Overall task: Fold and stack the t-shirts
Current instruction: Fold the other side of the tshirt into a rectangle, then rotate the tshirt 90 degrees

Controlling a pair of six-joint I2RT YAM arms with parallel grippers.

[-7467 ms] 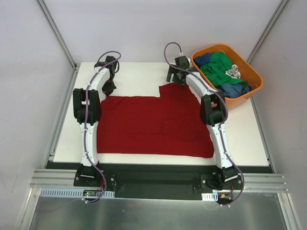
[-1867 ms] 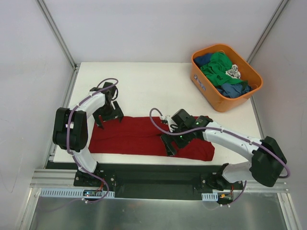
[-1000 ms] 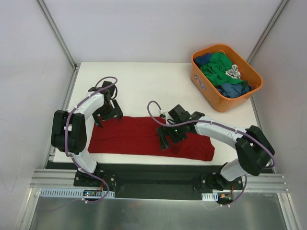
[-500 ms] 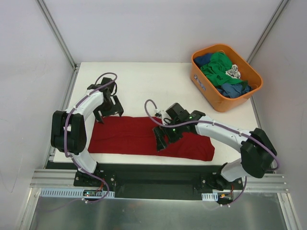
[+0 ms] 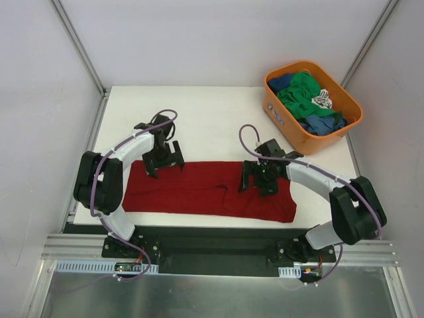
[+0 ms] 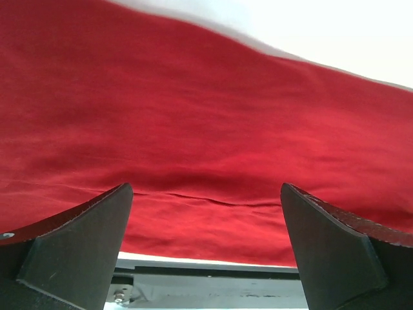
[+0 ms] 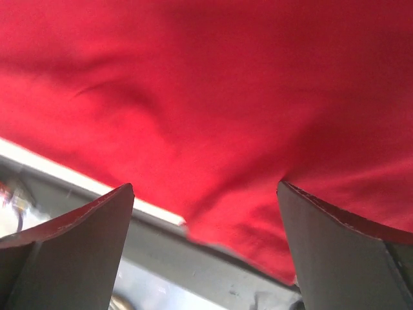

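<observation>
T-shirt (image 5: 192, 192), dark red; blue label (image 5: 276, 114) on orange tub (image 5: 299, 140) illegible

left gripper (image 5: 164, 164) shifted right, right gripper (image 5: 259, 183) apparently too

Dark red tee (image 5: 199, 192) lies flat, folded into a long band along the table's (image 5: 199, 112) near edge. Green tee (image 5: 301, 93) and blue tee (image 5: 324, 124) sit crumpled in the tub (image 5: 289, 135).
</observation>
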